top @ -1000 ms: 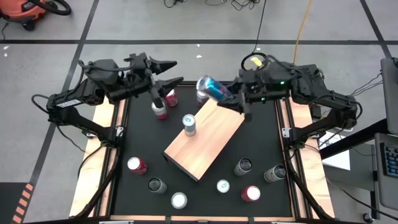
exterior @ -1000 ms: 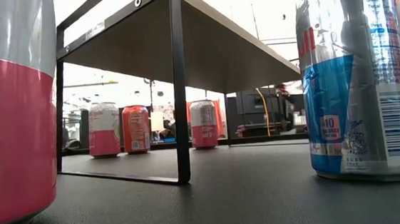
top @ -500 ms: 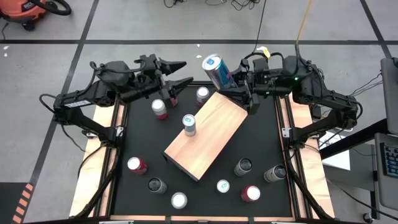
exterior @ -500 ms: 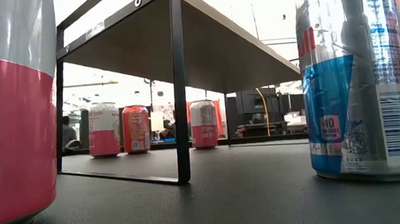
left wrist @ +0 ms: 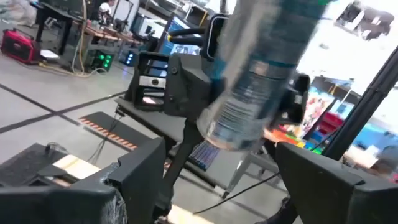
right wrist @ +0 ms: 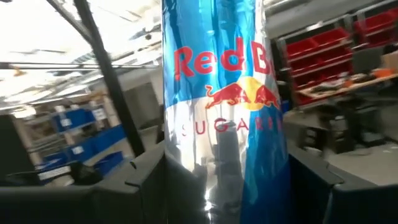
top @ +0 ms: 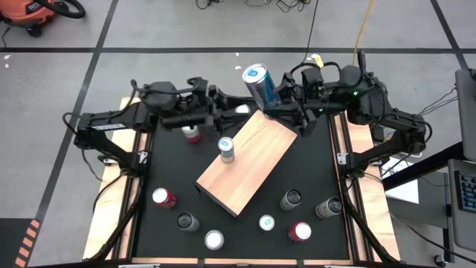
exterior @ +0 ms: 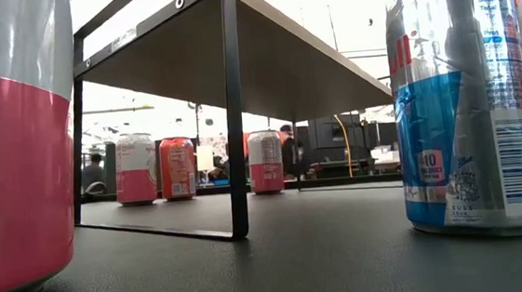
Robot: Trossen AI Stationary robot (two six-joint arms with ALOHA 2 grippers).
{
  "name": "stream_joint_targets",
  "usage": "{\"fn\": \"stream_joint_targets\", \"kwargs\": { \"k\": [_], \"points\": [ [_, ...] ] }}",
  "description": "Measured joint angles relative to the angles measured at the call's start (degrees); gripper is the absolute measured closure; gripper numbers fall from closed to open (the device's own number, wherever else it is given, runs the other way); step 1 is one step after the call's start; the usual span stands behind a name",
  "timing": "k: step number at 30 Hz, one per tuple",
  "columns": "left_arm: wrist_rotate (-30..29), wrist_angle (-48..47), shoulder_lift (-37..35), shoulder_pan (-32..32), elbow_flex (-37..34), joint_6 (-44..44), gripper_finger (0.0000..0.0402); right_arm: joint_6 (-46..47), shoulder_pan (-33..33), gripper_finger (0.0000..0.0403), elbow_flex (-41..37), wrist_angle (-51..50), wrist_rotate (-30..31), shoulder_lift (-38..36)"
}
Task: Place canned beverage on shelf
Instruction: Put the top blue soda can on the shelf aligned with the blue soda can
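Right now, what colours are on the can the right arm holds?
Blue and silver can, clearest in the right wrist view.

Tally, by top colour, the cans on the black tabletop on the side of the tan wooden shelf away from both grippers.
Red-topped cans: 2
Dark-topped cans: 3
White-topped cans: 2
Total: 7
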Motion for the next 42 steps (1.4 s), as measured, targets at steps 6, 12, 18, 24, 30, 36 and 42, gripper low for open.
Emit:
{"fn": "stream_joint_targets", "kwargs": {
  "k": [6, 12, 18, 24, 30, 36, 42],
  "points": [
    [2.6, 6.8, 3.0, 0.0, 0.0, -2.3, 0.0094, 2.2, 0.0, 0.0179, 0.0, 3.0, -1.7, 1.8],
    [3.2, 7.9, 5.2, -0.2, 0.0, -2.4, 0.0094, 3.0, 0.0, 0.0179, 0.0, 3.7, -1.6, 3.0],
    [3.9, 10.6, 6.1, -0.5, 0.0, -2.0, 0.0094, 3.3, 0.0, 0.0179, 0.0, 3.8, -1.6, 3.2],
    [3.9, 11.9, 6.3, -0.5, -0.1, -0.9, 0.0095, 3.3, 0.1, 0.0179, 0.0, 4.0, -1.5, 3.1],
    [3.9, 12.1, 6.3, -0.5, -0.1, -0.8, 0.0096, 3.3, 0.1, 0.0179, 0.1, 3.7, -1.5, 3.1],
    [4.1, 12.1, 6.3, -0.5, -0.1, 1.2, 0.0096, 3.3, 0.1, 0.0179, 0.1, 3.7, -1.5, 3.2],
    [3.8, 11.5, 6.3, 0.1, -0.1, 1.0, 0.0096, 3.3, 0.1, 0.0179, 0.1, 3.7, -0.9, 4.0]
  ]
}}
